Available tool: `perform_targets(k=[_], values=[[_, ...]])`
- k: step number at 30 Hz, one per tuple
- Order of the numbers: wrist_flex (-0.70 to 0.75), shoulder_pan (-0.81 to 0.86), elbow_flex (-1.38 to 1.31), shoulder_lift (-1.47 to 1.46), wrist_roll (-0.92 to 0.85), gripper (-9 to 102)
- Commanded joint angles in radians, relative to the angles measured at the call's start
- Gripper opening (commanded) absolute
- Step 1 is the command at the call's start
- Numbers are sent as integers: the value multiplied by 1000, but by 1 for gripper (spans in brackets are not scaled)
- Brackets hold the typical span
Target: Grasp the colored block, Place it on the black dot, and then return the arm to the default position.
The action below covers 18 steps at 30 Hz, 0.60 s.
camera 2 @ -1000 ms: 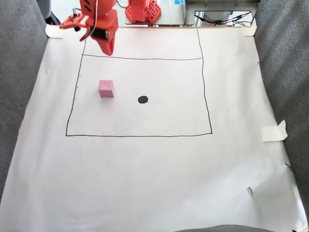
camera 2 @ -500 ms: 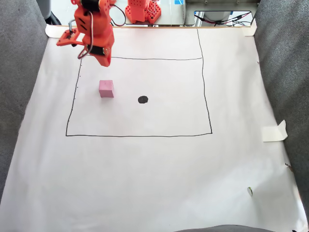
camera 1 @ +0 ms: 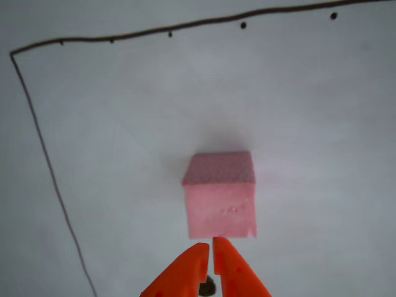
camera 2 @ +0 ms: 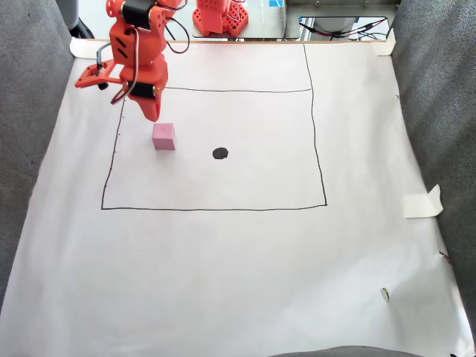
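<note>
Block (camera 1: 219, 198) texture close-up, black dot (camera 2: 220, 153) fixed view

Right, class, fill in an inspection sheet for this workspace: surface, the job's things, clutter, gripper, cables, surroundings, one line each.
Surface: white paper sheet with a hand-drawn black outline, taped at the corners.
Job's things: pink block inside the outline, apart from the black dot, which lies to its right in the fixed view.
Clutter: a loose tape piece at the sheet's right edge; a small speck near the lower right.
Gripper: orange gripper shut, empty, its tips just short of the block.
Cables: wires beyond the sheet's far edge; more on the arm.
Surroundings: grey fabric on both sides.
</note>
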Motion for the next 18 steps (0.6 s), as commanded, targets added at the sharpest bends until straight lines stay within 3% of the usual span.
perform_targets(k=[1,18], values=[[-21,-9,-32,5,-12,0],[-20,-18,29,9,-71,0]])
